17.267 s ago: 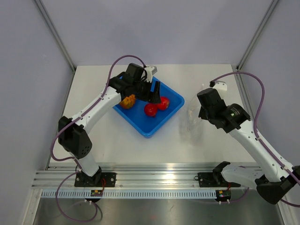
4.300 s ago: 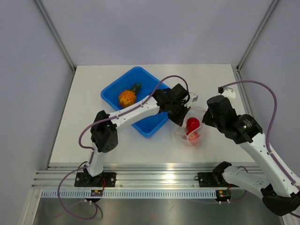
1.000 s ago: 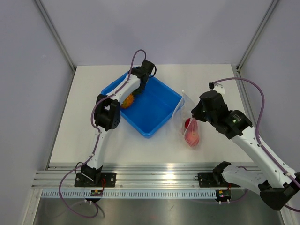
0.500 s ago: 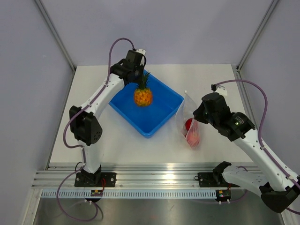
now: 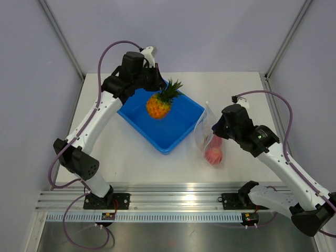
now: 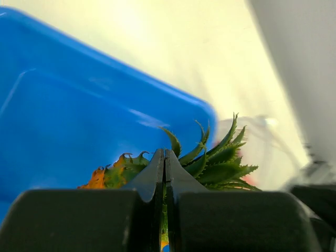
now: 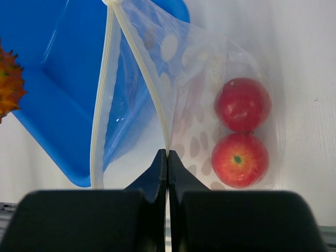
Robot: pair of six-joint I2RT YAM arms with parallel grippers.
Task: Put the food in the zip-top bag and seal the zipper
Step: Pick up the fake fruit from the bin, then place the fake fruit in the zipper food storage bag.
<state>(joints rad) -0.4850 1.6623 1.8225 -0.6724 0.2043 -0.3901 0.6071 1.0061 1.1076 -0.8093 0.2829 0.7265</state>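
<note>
My left gripper (image 5: 159, 87) is shut on the green crown of the orange pineapple (image 5: 159, 105), which hangs tilted above the blue tray (image 5: 181, 132). The left wrist view has leaves (image 6: 223, 167) beside my closed fingers (image 6: 155, 173). My right gripper (image 7: 167, 153) is shut on one lip of the clear zip-top bag (image 7: 194, 68) and holds it up to the right of the tray. The bag's mouth gapes, with the two white zipper strips (image 7: 100, 105) apart. Two red fruits (image 7: 242, 104) (image 7: 240, 159) lie inside the bag (image 5: 206, 126) near its bottom.
The blue tray (image 7: 58, 94) holds nothing and sits on the white table (image 5: 142, 157), just left of the bag. Grey walls and metal posts (image 5: 60, 37) close in the table's back and sides. A rail runs along the near edge.
The left gripper has lifted the pineapple out of the tray by its crown, and the fruit now hangs tilted. The right gripper keeps its hold on the bag.
</note>
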